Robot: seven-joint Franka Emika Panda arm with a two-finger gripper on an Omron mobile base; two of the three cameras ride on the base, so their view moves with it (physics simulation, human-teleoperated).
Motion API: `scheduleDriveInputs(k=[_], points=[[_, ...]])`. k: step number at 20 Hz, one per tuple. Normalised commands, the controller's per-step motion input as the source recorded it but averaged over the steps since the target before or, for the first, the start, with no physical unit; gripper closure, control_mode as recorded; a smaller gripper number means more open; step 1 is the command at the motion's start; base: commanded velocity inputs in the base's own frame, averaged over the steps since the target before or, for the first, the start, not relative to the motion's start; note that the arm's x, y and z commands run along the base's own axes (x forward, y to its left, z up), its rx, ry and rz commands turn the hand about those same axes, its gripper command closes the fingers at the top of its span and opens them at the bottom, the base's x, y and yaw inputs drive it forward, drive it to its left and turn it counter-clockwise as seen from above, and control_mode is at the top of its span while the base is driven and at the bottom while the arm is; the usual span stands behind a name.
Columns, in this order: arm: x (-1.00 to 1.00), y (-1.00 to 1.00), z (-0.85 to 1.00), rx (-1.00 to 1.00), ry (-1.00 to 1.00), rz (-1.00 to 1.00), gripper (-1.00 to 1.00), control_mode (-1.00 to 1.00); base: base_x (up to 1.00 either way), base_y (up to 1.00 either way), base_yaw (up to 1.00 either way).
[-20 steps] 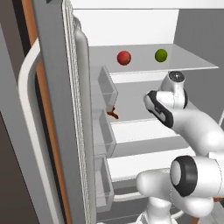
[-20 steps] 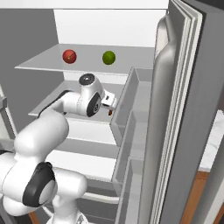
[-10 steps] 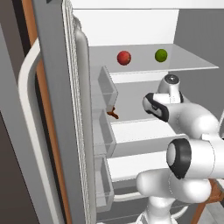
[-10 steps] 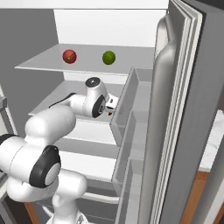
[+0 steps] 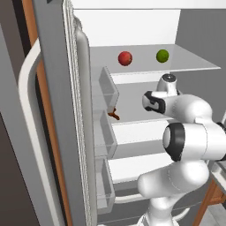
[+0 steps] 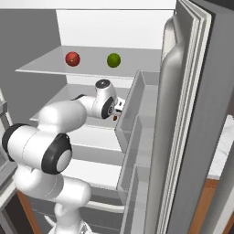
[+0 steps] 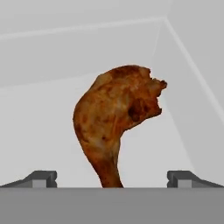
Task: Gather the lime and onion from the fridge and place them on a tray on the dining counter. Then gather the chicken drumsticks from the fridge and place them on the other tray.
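On the fridge's (image 5: pixel 57 110) middle shelf (image 5: pixel 137 128), near its right edge by the door bins, a drumstick (image 7: pixel 118 118) lies between the wide-open gripper (image 7: pixel 112 178) tips with free room on each side, while onion (image 5: pixel 125 58) and lime (image 5: pixel 162 55) sit well apart on the shelf above.

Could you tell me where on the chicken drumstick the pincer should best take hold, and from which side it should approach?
Probably across the narrower lower part of the drumstick, just below the wide meaty top, which looks too bulky and uneven. The open pincer already faces it head-on with the bone end between its tips, so coming straight forward along the fridge shelf seems best.
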Motion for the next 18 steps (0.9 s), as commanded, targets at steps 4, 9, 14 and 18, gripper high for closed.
scheduleDriveInputs(k=[4, 9, 14, 18], points=[[0.22, 0.0, -0.15, 0.0, 0.0, 0.0, -1.0, -1.0, 0.0, 0.0, 0.0], [0.03, -0.02, -0.04, 0.0, 0.0, 0.0, -1.0, -1.0, 0.0, 0.0, 0.0], [0.0, 0.0, -0.27, 0.0, 0.0, 0.0, -1.0, -1.0, 0.0, 0.0, 0.0], [0.0, 0.0, -0.37, 0.0, 0.01, 0.0, -1.0, -1.0, 0.0, 0.0, 0.0]])
